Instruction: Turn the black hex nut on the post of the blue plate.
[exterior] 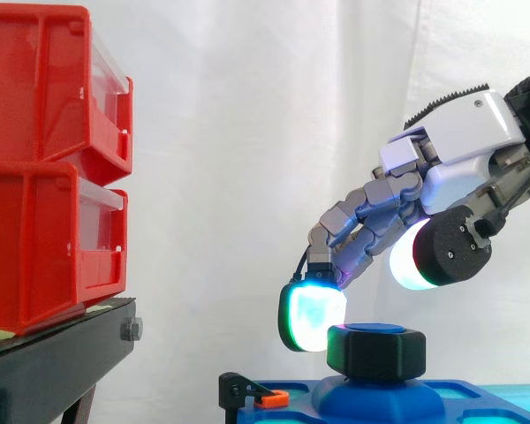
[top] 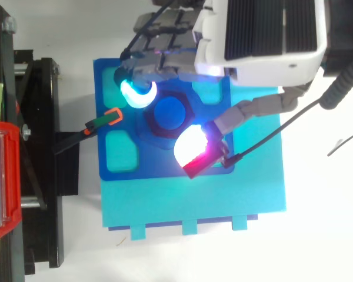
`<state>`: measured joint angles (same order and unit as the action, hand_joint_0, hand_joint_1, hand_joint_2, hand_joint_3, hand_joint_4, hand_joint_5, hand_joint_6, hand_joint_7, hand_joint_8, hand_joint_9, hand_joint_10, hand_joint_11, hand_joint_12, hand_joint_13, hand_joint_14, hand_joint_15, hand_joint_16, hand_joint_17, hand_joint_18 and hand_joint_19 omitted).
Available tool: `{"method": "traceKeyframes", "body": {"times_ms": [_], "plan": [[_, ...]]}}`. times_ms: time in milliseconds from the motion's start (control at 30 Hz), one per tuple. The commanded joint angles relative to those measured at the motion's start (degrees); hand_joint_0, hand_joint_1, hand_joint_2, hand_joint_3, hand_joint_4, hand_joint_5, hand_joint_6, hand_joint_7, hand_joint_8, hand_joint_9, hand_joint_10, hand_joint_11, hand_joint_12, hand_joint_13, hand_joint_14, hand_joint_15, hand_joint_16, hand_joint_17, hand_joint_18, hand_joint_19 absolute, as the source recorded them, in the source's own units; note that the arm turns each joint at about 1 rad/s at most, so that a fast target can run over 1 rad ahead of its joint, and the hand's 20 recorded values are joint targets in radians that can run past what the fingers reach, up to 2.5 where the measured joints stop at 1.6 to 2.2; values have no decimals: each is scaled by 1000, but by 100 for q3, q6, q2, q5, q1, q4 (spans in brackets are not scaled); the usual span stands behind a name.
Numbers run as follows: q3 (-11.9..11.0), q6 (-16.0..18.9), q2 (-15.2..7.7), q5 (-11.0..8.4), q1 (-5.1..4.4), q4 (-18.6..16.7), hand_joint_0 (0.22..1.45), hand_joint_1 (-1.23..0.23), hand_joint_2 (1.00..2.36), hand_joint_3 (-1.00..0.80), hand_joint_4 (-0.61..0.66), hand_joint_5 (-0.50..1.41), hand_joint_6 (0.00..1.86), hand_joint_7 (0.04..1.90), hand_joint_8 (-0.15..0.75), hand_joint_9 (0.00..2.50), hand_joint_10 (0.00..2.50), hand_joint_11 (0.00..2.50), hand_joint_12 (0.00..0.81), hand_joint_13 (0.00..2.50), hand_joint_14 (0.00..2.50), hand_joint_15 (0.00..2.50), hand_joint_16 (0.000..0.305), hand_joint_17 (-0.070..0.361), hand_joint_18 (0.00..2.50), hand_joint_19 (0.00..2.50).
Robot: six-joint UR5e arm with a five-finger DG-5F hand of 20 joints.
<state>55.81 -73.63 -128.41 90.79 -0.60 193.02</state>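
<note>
The black hex nut (exterior: pixel 375 352) sits on the blue post (top: pixel 169 113), which rises from the dark blue plate (top: pixel 165 167). My hand (exterior: pixel 459 141) reaches down from the right and hovers over the nut, open. One glowing cyan fingertip (exterior: pixel 314 318) hangs right at the nut's left edge. From above, the same fingertip (top: pixel 138 94) lies at the nut's upper-left corner. The thumb's white pad (exterior: pixel 411 256) is above the nut's right side, clear of its top, so the pads straddle the nut without clasping it.
Two stacked red bins (exterior: pixel 44 159) stand on a black stand (exterior: pixel 53 362) at the left. A black clamp with an orange tip (top: pixel 109 117) touches the plate's left edge. The plate rests on a larger cyan base (top: pixel 194 200).
</note>
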Motion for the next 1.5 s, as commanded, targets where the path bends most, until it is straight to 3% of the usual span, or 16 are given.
{"method": "traceKeyframes", "body": {"times_ms": [0, 200, 433, 600, 733, 1100, 1233, 1367, 1467], "plan": [[9, -46, 0, 194, 122, -10, 465, -427, 1000, -500, 167, -192, 502, 818, 246, 480, 1, 0, 362, 323, 0, 23, 59, 132, 100, 28], [9, -108, 0, 361, 236, -54, 465, -427, 1000, -500, 165, -192, 502, 816, 249, 480, 1, 0, 362, 324, 0, 19, 59, 132, 101, 33], [9, -108, 0, 334, 192, -150, 465, -426, 1000, -500, 164, -193, 502, 813, 247, 479, 0, 0, 362, 323, 0, 23, 59, 132, 101, 33], [0, -108, -8, 317, 122, -361, 465, -425, 1000, -500, 164, -192, 502, 814, 249, 480, 0, 0, 362, 323, 0, 23, 59, 132, 101, 33], [0, -108, -8, 106, 8, -423, 465, -425, 1000, -500, 167, -192, 502, 814, 248, 482, 0, 0, 362, 323, 0, 20, 59, 132, 101, 33], [9, -99, -8, -211, -239, -396, 464, -424, 1000, -500, 167, -192, 502, 811, 249, 485, 0, 0, 362, 323, 0, 23, 59, 132, 102, 33], [18, -99, -8, -281, -283, -361, 464, -423, 1000, -500, 165, -191, 502, 811, 248, 484, 0, 0, 363, 323, 0, 23, 59, 132, 101, 40], [18, -108, -8, -457, -397, -317, 464, -422, 1000, -500, 164, -191, 502, 810, 247, 484, 2, 0, 363, 323, 0, 19, 59, 132, 102, 40], [26, -108, -8, -492, -423, -291, 464, -422, 1000, -500, 167, -191, 502, 812, 247, 485, 2, 0, 364, 324, 0, 23, 59, 132, 101, 33]]}}
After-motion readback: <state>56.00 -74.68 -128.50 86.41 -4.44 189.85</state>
